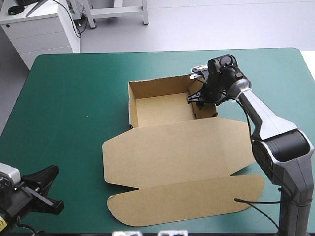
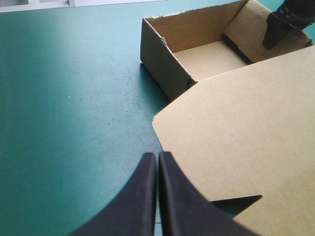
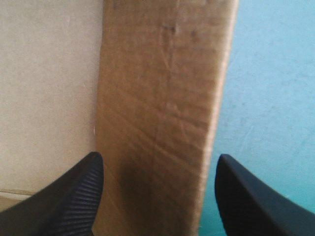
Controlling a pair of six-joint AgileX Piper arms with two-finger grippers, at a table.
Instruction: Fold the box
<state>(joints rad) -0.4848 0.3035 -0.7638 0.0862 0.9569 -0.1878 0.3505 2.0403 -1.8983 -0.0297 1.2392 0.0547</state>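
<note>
While the right gripper [image 3: 157,164] stands open astride the side wall [image 3: 157,93] of the box [image 1: 162,107] centred on the bench [image 1: 69,113] — left gripper [image 2: 157,155] shut, empty, near the flat lid [image 1: 172,152] — a skewed pinch could buckle that wall.

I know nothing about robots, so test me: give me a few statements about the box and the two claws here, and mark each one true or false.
1. The box is an open tray, with its lid lying flat on the table. True.
2. The right gripper is shut tight. False: its fingers stand open, one on each side of the tray's right wall.
3. The left gripper is shut and holds nothing. True.
4. The left gripper is pressing down on the lid. False: it sits apart from the box, over the teal-green cover near the table's near left corner.
</note>
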